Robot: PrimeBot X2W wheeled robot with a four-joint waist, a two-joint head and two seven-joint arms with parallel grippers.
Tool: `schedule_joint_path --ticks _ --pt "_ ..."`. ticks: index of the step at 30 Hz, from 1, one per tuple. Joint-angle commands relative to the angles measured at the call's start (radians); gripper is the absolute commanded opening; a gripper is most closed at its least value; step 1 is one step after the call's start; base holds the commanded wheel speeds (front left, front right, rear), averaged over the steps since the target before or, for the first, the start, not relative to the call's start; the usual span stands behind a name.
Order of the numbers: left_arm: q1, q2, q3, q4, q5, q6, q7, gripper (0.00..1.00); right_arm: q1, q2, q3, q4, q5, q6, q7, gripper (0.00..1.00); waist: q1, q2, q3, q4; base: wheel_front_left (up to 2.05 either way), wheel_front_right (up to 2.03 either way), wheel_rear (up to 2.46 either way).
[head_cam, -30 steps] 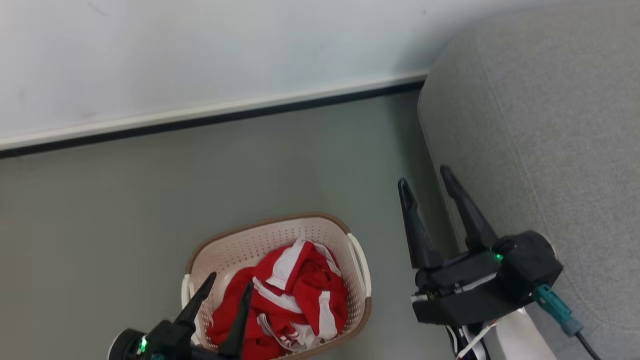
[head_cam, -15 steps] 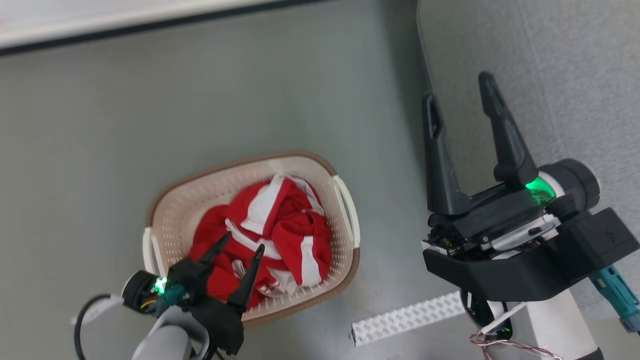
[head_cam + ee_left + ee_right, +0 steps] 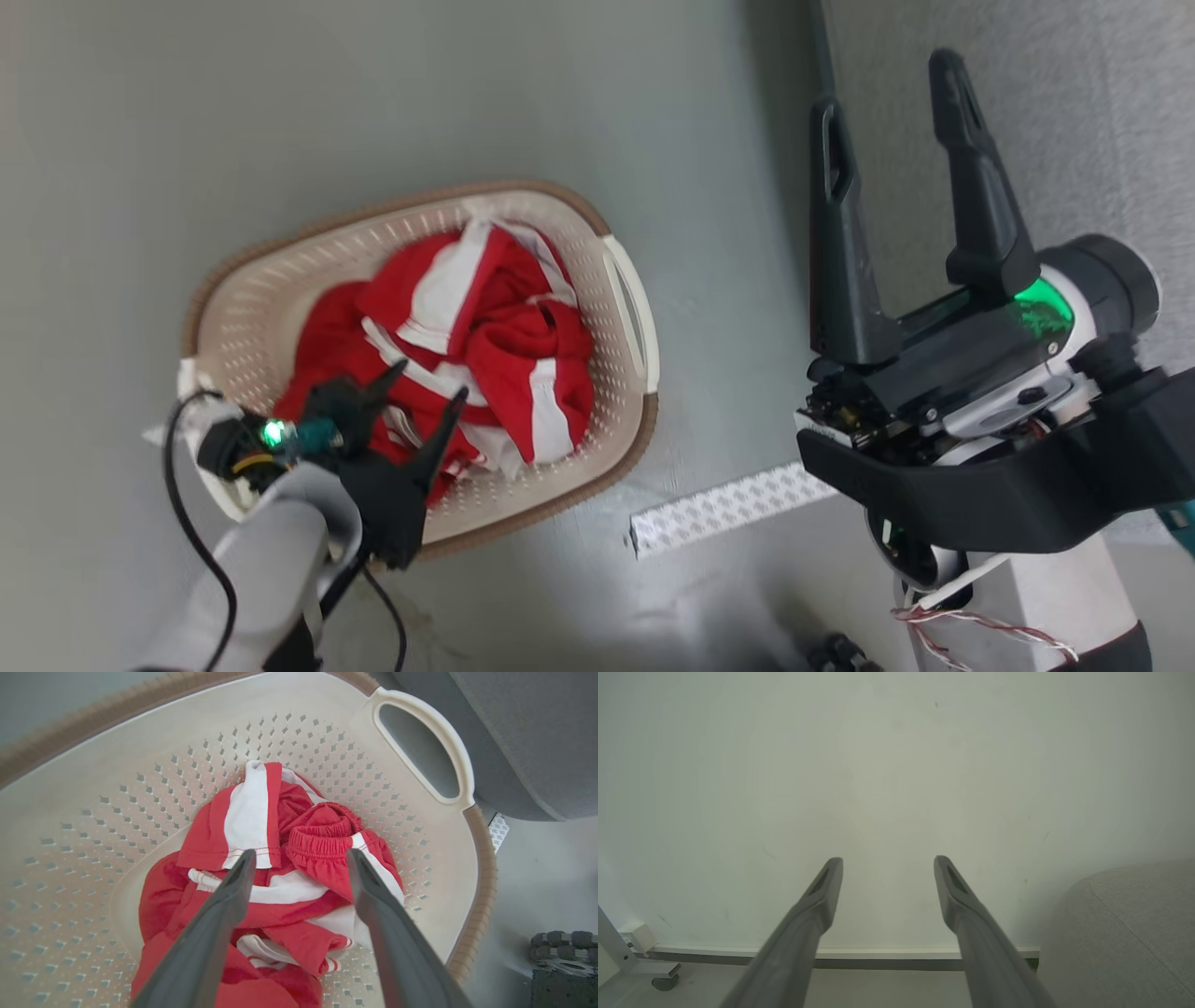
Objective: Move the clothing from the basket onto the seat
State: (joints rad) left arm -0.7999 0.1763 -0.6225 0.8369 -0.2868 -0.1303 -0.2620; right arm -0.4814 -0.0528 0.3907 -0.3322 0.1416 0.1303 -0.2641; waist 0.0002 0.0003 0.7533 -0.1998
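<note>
The red and white clothing [image 3: 467, 345] lies heaped in the cream basket [image 3: 280, 271] on the floor at centre left of the head view. My left gripper [image 3: 428, 381] hangs open just over the near side of the heap. In the left wrist view its fingers [image 3: 219, 914] straddle the clothing [image 3: 299, 877], one piece showing an elastic waistband, inside the basket [image 3: 117, 788]. My right gripper [image 3: 887, 79] stands open and empty, higher up, at the edge of the grey seat [image 3: 1074, 112]. The right wrist view has the right gripper [image 3: 888, 864] facing a wall, with the seat [image 3: 1129, 933] at lower right.
A white patterned strip [image 3: 728, 509] lies on the grey floor between basket and my right arm. The basket's white handle [image 3: 630, 308] faces the seat. A dark knobbly object [image 3: 563, 961] sits on the floor beyond the basket. A baseboard [image 3: 878, 954] runs along the wall.
The head camera has tilted down, so wall and baseboard have left the view. My left gripper has come lower over the clothing. Both grippers stay open.
</note>
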Motion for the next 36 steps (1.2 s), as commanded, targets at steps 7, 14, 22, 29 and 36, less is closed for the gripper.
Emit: schedule_joint_path --ticks 7,14,22,29,36 --pt "-0.102 0.024 -0.115 0.068 -0.100 0.000 -0.004 1.00 -0.036 0.003 0.004 -0.023 0.024 0.001 -0.001 1.00 -0.0002 -0.0003 0.117 -0.044 0.00 0.00 0.00" --pt "-0.189 0.024 -0.210 0.124 -0.171 0.000 -0.004 1.00 -0.066 0.004 0.011 -0.037 0.035 0.001 -0.001 1.00 -0.0002 -0.0003 0.176 -0.057 0.00 0.00 0.00" --pt "-0.272 0.021 -0.330 0.192 -0.265 0.000 0.026 1.00 -0.087 0.003 0.008 -0.053 0.051 0.001 -0.001 1.00 -0.0002 -0.0003 0.228 -0.076 0.00 0.00 0.00" --pt "-0.314 0.036 -0.376 0.253 -0.323 0.000 0.042 1.00 -0.091 0.003 0.026 -0.063 0.068 0.001 -0.001 1.00 -0.0002 -0.0003 0.254 -0.092 0.00 0.00 0.00" --pt "-0.330 0.021 -0.402 0.283 -0.377 0.000 0.076 1.00 -0.098 0.003 0.018 -0.068 0.070 0.001 -0.001 1.00 -0.0002 -0.0003 0.270 -0.095 0.00 0.00 0.00"
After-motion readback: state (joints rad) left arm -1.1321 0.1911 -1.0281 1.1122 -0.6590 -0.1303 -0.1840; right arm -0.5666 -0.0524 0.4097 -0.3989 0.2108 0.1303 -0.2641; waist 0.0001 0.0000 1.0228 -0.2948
